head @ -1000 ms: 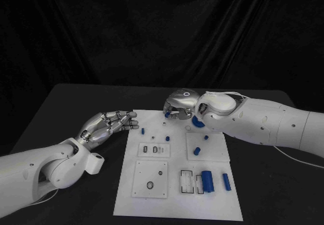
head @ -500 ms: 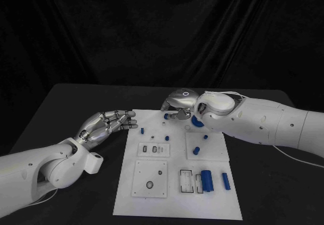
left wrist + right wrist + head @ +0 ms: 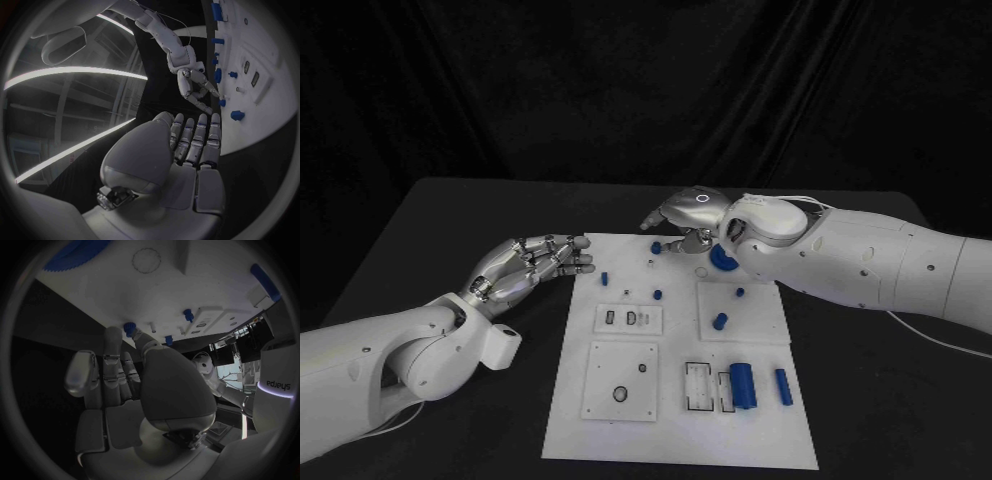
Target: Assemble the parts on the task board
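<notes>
White task board [image 3: 678,400] | blue parts [image 3: 744,385] scattered | left hand [image 3: 531,268] empty, fingers apart | right hand [image 3: 687,222] grip unclear

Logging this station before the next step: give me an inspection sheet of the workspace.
Surface: black table, dark cloth over it.
Job's things: white task board in the middle; small blue parts spread over it, several near its far end.
Clutter: nothing seen.
Hands: left hand beside the board's left edge, fingers apart, holding nothing; right hand over the board's far end, fingertips near a blue part, grasp not clear.
Cables: thin white cable along the right arm.
Surroundings: black curtain behind.
</notes>
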`<state>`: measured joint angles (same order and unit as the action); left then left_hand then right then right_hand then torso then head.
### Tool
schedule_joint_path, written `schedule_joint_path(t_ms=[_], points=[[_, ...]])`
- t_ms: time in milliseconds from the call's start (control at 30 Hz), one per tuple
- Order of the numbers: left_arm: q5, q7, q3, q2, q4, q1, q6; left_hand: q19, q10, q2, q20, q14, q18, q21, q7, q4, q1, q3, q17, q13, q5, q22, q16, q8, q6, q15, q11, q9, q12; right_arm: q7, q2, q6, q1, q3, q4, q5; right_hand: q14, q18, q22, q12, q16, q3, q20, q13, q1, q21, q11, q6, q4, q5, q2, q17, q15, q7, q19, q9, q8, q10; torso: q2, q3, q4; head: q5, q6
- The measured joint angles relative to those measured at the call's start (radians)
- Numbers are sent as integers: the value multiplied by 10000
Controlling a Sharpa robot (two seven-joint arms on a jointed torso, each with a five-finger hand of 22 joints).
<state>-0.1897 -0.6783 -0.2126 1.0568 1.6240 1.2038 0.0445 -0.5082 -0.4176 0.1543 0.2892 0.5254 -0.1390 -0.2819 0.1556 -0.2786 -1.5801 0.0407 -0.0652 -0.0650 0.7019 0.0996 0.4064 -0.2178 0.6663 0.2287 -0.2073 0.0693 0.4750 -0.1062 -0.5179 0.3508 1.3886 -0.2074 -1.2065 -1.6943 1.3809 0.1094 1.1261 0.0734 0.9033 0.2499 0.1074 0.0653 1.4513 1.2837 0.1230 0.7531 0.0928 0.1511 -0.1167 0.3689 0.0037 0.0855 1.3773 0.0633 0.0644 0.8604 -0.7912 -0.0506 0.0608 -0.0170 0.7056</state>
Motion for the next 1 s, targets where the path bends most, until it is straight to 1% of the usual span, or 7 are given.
schedule_joint_path(t_ms=[167, 267, 400, 533, 733, 900, 1000], points=[[3, 0, 0, 100, 40, 0, -3, 0, 0, 0, 0, 0, 0, 0, 0, 28, 0, 27, 0, 0, 0, -3, 0, 0, 0, 0, 0, 0, 0, -120, -604, 463, 163, -16, -588, 12, 0, 0, 169, 415, 74, -2, 0, 32, 88, 68, -141, 816, -63, 338, 228, 30, 0, 491, 0, 84, 179, 823, -1, 4, 5, -38, -74], [5, 0, -2, 188, 92, 0, -3, 0, 0, 0, 0, 0, 0, 0, 0, 28, 0, 27, 0, 0, 0, -2, 0, 0, 0, 0, 0, 0, 0, -145, -1306, 638, 479, -5, -1338, 35, 0, 0, 211, 581, 74, -2, 0, 32, 12, 68, -192, 1028, -63, 341, 304, 40, 0, 595, 1, 84, 179, 1199, -1, 5, 3, -47, -97], [7, -1, -2, 263, 154, 0, 4, -1, 0, -49, 0, 0, 0, 0, 0, 27, 49, 82, 0, 0, 0, -12, 0, 0, 0, 0, 0, 0, 0, -106, -2272, 669, 813, 7, -2357, 185, -108, 0, 64, 741, 74, 59, 42, 31, -40, -3, -244, 1166, 59, 223, 356, 33, 42, 569, -59, 76, 192, 1722, 3, 6, -17, -12, -100], [8, -1, -2, 316, 168, 0, 32, 36, -45, -159, -36, -21, 1, 41, 36, 40, 52, 181, 0, 0, 23, -29, 0, 0, 36, -21, -44, 0, 0, -50, -3139, 617, 945, 3, -3108, 489, -253, -1, -252, 866, -54, 193, 17, 32, -40, -304, -326, 1453, 193, 223, 356, -44, -2, 557, -268, 82, 266, 2183, 13, 1, -50, 38, -66], [-47, -2, -1, 362, 153, 0, 149, 1293, -66, -465, -173, -1565, 1, 757, 36, 30, 358, 694, 70, 0, 70, -342, -819, 0, 36, -382, -65, 0, -107, 65, -4290, 513, 985, -6, -3700, 956, -322, -2, -416, 910, -160, 355, -74, 31, -40, -489, -466, 1596, 355, 174, 356, -103, -71, 558, -359, 98, 334, 2633, 21, -22, -92, -16, -33], [-106, -3, -2, 410, 136, 0, 257, 2148, 348, -609, -315, -2655, -30, 1216, 66, 88, 502, 910, 169, 17, 70, -469, -1561, 69, -50, -606, 253, -2, -461, 185, -4905, 486, 822, -6, -3845, 1177, -429, -1, -843, 909, -382, 452, -90, 31, -111, -880, -462, 1669, 452, 107, 285, -183, -108, 556, -624, 98, 334, 2707, 26, -29, -110, -60, -70], [-134, -3, -2, 402, 112, 0, 314, 2834, 1410, -700, -484, -3698, -240, 1588, -60, 97, 593, 951, 295, 111, 12, -543, -2385, 494, -993, -896, 614, -85, -1322, 248, -5164, 485, 657, -6, -3943, 1262, -429, -1, -895, 910, -436, 496, -90, 31, -136, -922, -498, 1669, 496, 107, 260, -208, -108, 556, -623, 88, 334, 2743, 26, -29, -128, -92, -77]])
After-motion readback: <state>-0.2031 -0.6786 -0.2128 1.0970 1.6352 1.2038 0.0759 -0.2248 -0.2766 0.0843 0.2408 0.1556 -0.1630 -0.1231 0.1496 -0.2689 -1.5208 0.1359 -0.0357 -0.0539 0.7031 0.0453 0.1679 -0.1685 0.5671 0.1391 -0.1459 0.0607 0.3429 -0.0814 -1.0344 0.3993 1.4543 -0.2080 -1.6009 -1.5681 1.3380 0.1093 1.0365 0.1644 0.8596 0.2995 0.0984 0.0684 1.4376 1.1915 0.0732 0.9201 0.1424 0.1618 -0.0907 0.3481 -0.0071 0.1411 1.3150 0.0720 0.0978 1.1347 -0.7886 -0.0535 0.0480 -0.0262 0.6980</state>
